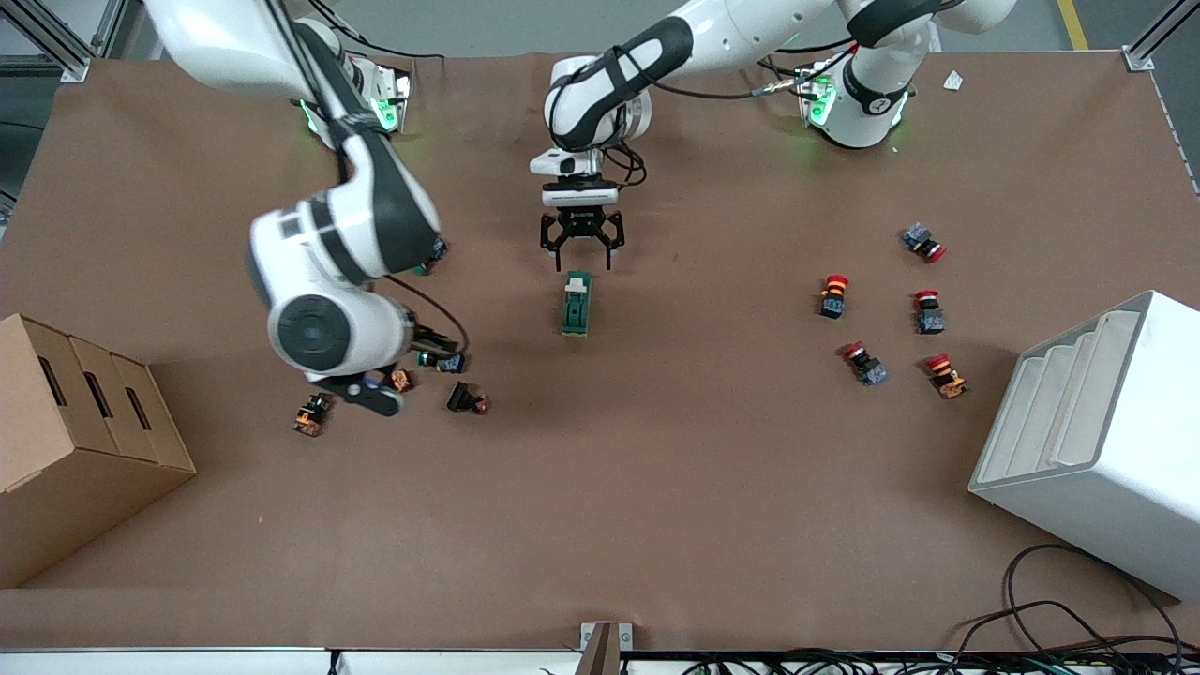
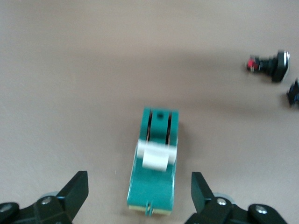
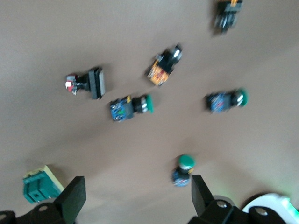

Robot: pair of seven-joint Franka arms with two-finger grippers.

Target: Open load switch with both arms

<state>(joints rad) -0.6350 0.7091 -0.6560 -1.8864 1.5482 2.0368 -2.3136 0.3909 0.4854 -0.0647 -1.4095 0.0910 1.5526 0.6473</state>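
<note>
The left gripper (image 1: 582, 246) hangs over the middle of the brown worktop (image 1: 656, 487) with its fingers spread wide and nothing between them. The load switch (image 1: 577, 303) lies flat on the worktop just below and ahead of that gripper, a little nearer the front camera than the spot under the fingertips. In the left wrist view the load switch (image 2: 155, 161) sits between the two open fingers (image 2: 74, 192), not touched by either, its white toggle (image 2: 156, 156) across the green body, its long side running away from the gripper. The right gripper (image 3: 135, 198) is over a loose cluster of push-buttons (image 1: 450, 362) toward the right arm's end of the worktop, well apart from the load switch; its fingers (image 3: 72, 196) also stand wide open and hold nothing. In the right wrist view, green-capped buttons (image 3: 131, 107) lie scattered under it, and one end of the load switch (image 3: 39, 184) shows just beside one finger. A second group of red-capped buttons (image 1: 834, 295) lies toward the left arm's end, near a white bin (image 1: 1106, 441). A cardboard box (image 1: 75, 441) sits at the right arm's end.
</note>
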